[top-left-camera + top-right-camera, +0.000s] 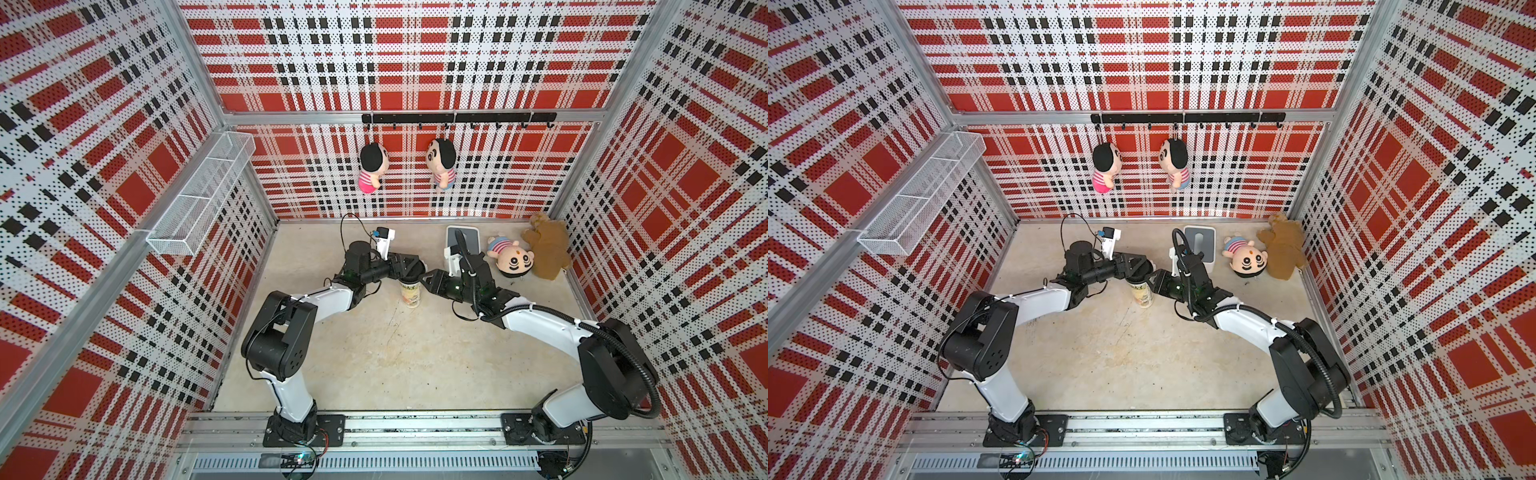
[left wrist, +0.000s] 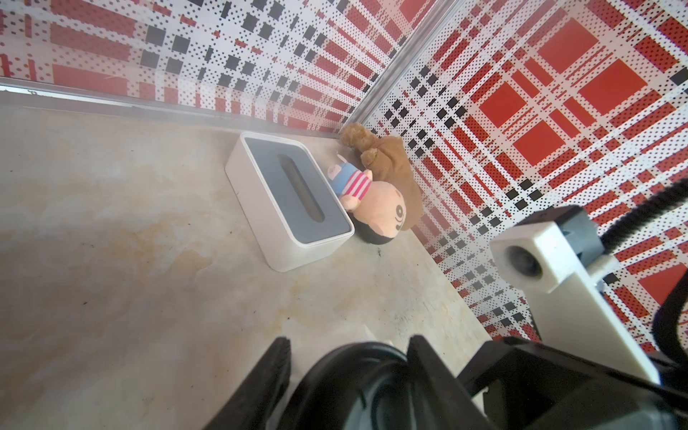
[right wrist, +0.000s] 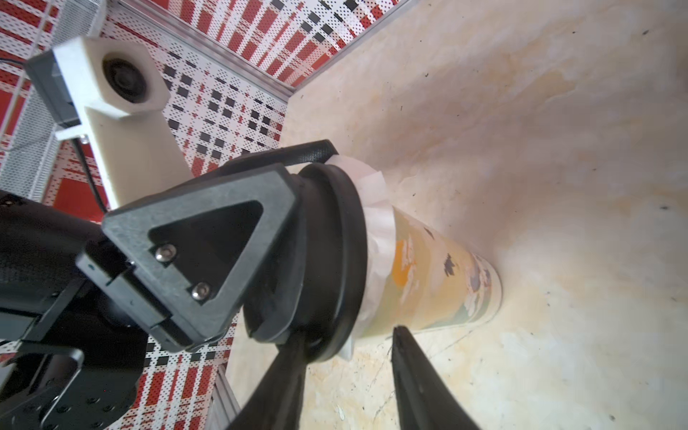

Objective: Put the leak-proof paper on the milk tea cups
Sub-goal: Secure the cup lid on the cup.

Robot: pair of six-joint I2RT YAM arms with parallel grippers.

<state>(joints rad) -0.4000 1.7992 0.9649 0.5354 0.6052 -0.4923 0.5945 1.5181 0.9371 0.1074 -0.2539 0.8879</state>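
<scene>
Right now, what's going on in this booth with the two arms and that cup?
The two arms meet over the milk tea cup standing mid-table. The left hand holds a black lid on the cup's top, with the leak-proof paper crumpled out from under the lid's rim. The right hand sits beside the cup near the rim, jaws apart, gripping nothing. So the paper is on and the lid is being fitted.

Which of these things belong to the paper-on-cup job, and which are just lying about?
Job:
- milk tea cup
- leak-proof paper, crumpled under the black lid
- left gripper, on the lid

Lying about:
- white box
- striped doll
- brown plush
- hanging dolls
</scene>
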